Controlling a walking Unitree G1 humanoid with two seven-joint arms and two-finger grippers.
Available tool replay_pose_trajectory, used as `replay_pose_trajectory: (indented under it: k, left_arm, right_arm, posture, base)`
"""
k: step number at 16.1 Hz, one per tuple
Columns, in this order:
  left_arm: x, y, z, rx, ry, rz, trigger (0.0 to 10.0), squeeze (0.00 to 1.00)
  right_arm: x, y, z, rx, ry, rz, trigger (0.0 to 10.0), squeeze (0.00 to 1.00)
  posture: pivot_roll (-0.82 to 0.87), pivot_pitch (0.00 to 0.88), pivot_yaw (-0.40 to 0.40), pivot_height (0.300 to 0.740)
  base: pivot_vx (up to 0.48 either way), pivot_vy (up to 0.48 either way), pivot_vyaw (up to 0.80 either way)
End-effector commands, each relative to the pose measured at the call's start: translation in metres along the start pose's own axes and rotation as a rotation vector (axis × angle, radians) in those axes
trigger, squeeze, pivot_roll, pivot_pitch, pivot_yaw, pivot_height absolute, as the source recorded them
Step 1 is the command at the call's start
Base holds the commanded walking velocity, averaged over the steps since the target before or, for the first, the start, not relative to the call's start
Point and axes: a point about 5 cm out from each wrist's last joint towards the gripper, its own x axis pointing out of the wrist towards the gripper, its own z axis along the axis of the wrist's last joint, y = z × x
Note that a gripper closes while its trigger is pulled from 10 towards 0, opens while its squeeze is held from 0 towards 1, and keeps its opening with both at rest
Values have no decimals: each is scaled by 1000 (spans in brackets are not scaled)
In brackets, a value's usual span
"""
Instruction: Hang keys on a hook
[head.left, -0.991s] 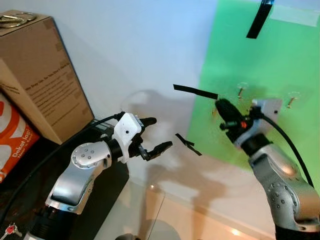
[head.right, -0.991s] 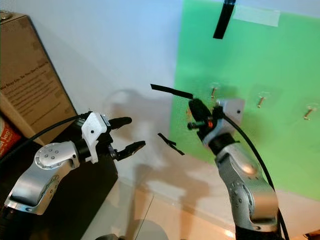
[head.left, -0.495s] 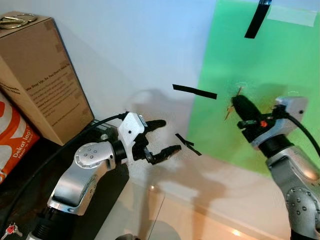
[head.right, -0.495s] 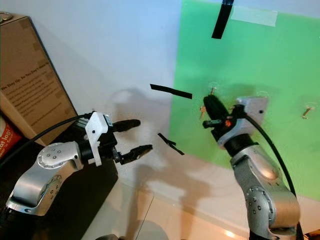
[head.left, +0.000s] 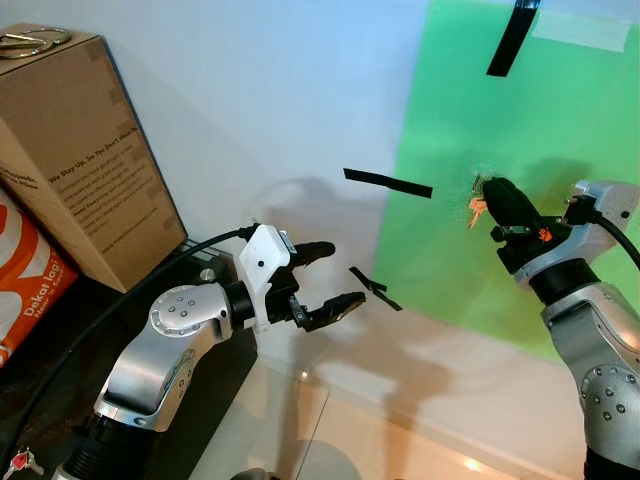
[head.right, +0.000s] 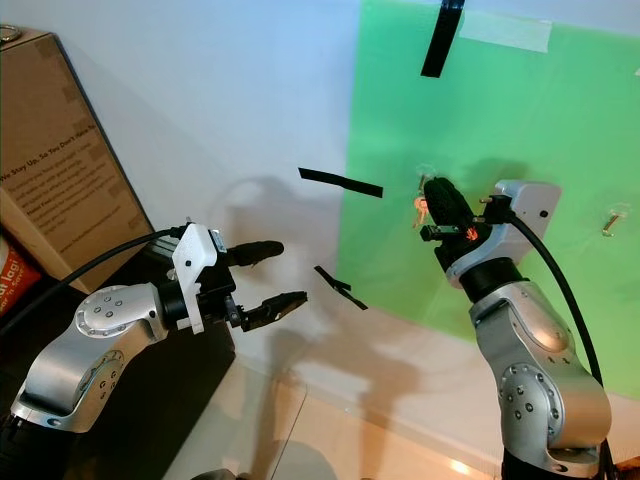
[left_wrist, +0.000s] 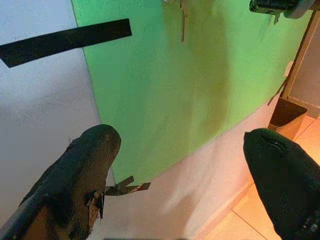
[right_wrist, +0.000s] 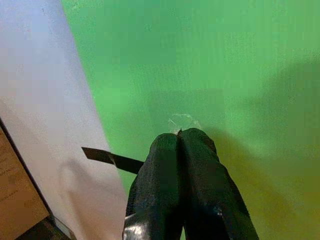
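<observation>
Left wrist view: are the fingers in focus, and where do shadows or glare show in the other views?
Left wrist view: the near fingers are soft, the green sheet behind sharper. Left eye view: arm shadows fall on the white wall; a bright glint on the floor. Right wrist view: the right gripper casts a dark shadow on the green.

Brass keys (head.left: 476, 207) at clear hook (head.right: 426, 172), green sheet (head.right: 560, 130).

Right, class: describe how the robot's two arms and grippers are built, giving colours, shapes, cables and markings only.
Both arms are rounded silver metal segments with bolted round joint caps. The left gripper has a white angular mount and two long black fingers; a black cable loops back from it. The right gripper has black fingers too, a light grey block at the wrist, a small orange mark, and its own black cable.
</observation>
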Motion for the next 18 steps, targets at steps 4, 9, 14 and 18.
replay_pose_trajectory:
  k: [4,9,14,18]
  left_arm:
    - [-1,-2,2,7,6,-14,10000,0]
    - [-1,-1,1,8,10,-16,10000,0]
    - [-1,-1,0,11,11,-15,10000,0]
    - [-2,0,0,14,11,-14,10000,0]
  right_arm:
    - [6,-1,-6,21,35,-30,10000,0]
    - [8,-13,-13,-8,67,-133,10000,0]
    - [8,-7,-23,-15,101,-111,10000,0]
    - [5,-8,-24,-15,111,-98,10000,0]
  posture:
    - [-50,0,30,740]
    - [-48,0,30,740]
    - [-43,0,28,740]
    - [-43,0,28,740]
  base:
    - [0,0,0]
    - [0,0,0]
    - [0,0,0]
    - [0,0,0]
